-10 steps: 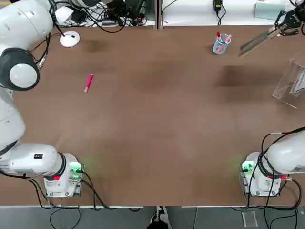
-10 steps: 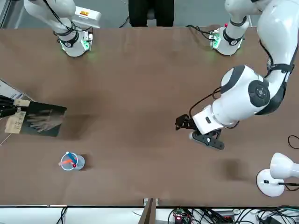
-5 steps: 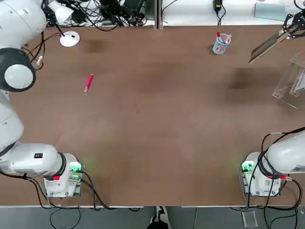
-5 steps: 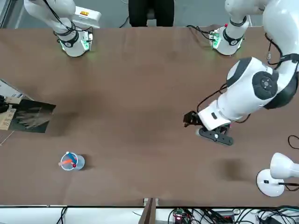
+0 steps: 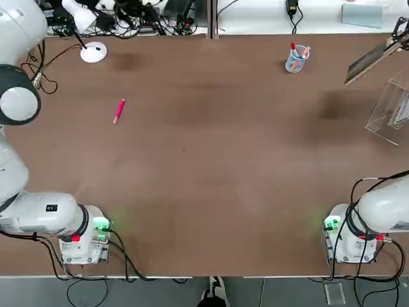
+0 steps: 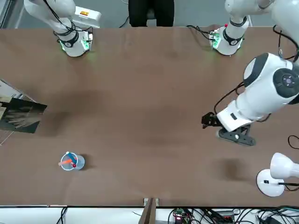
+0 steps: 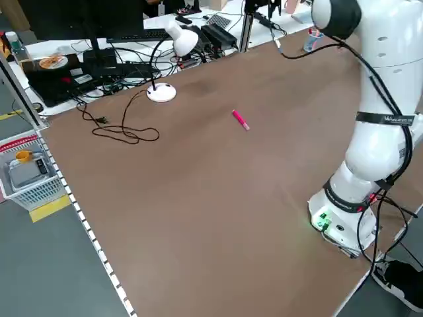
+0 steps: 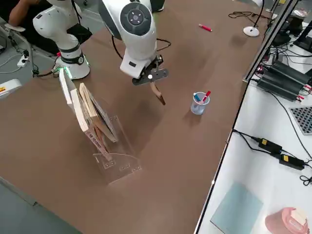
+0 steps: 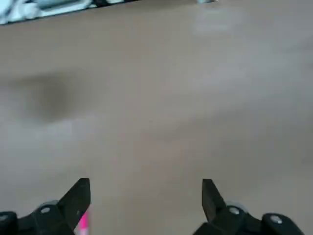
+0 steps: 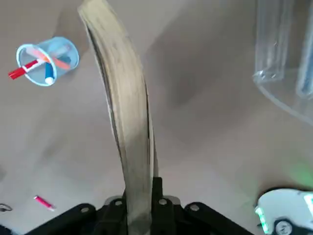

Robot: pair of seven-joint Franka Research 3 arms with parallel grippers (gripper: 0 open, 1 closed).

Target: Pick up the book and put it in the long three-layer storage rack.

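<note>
The book [image 5: 373, 59], dark grey with a tan edge, hangs tilted in the air at the far right of the table. My right gripper [image 5: 402, 33] is shut on its tan end. In the right wrist view the book [image 10: 124, 112] rises edge-on from between the shut fingers [image 10: 157, 188]. The long three-layer storage rack [image 5: 388, 110] of clear acrylic stands just nearer the robot than the book. In the right side view the rack [image 8: 114, 153] holds several upright books. My left gripper [image 6: 237, 137] hovers open and empty over the table's left half.
A clear pen cup [image 5: 296, 59] with pens stands left of the held book. A pink marker [image 5: 119, 110] lies on the left half. A white desk lamp [image 5: 93, 52] stands at the far left corner. Cables run along the far edge.
My right gripper has carried the book farther right, closer to the rack. My left arm has drawn back toward the left side, staying open.
</note>
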